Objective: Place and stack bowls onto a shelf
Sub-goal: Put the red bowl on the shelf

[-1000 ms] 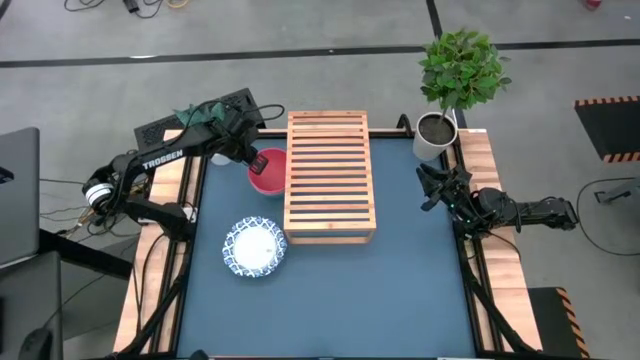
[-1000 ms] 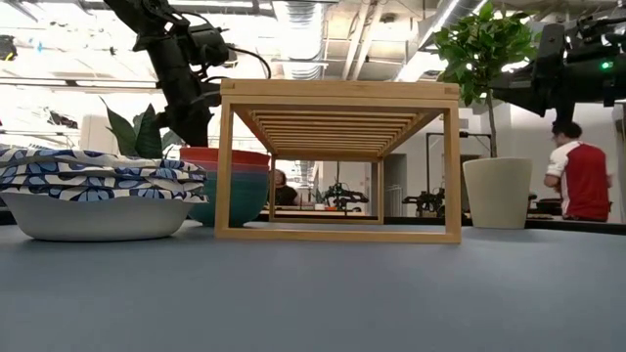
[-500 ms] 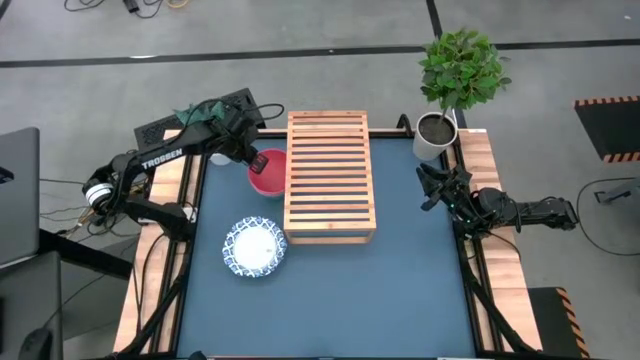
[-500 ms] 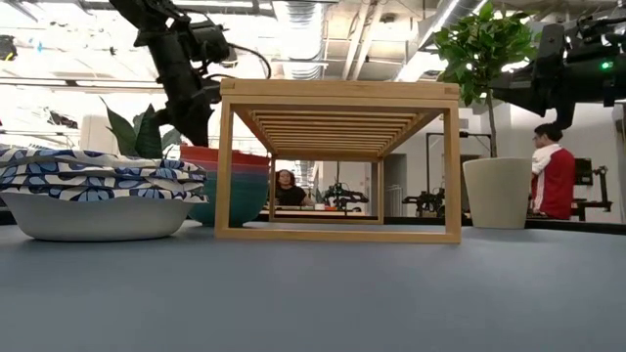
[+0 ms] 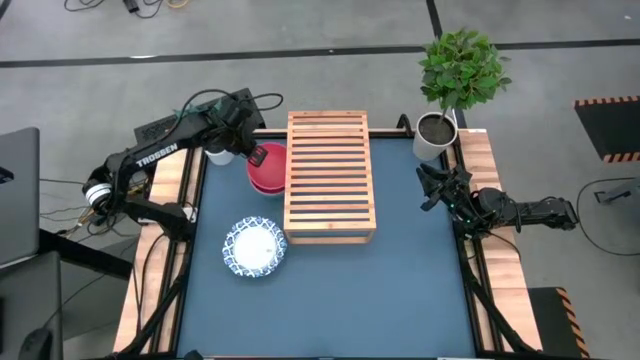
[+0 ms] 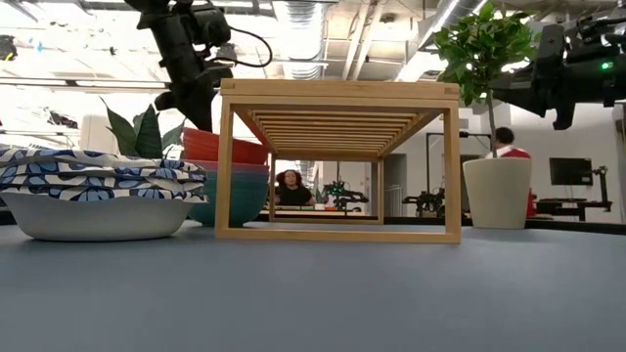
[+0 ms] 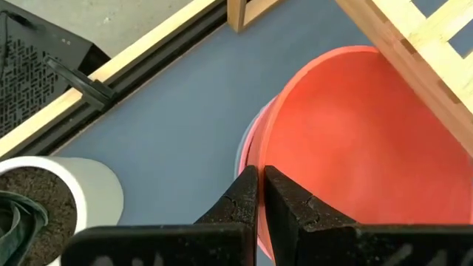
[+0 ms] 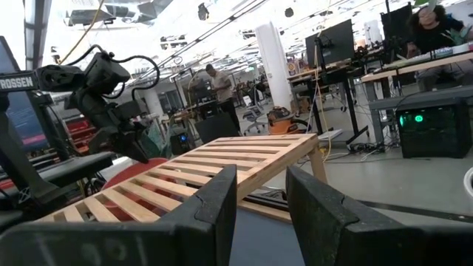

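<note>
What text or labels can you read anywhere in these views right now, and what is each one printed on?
"TROSSEN": white letters on the left arm, read in the high view.
"ROSSEN": the same brand, cut off at the picture's edge, on the left arm as the right wrist view sees it.
Screens in the room behind: too small to read.
No text shows on the pink bowl, the patterned bowls or the shelf.

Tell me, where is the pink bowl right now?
In the high view the pink bowl is at the table's far left, right beside the shelf. The left hand pinches its rim, lifting it above the teal bowl.
</note>
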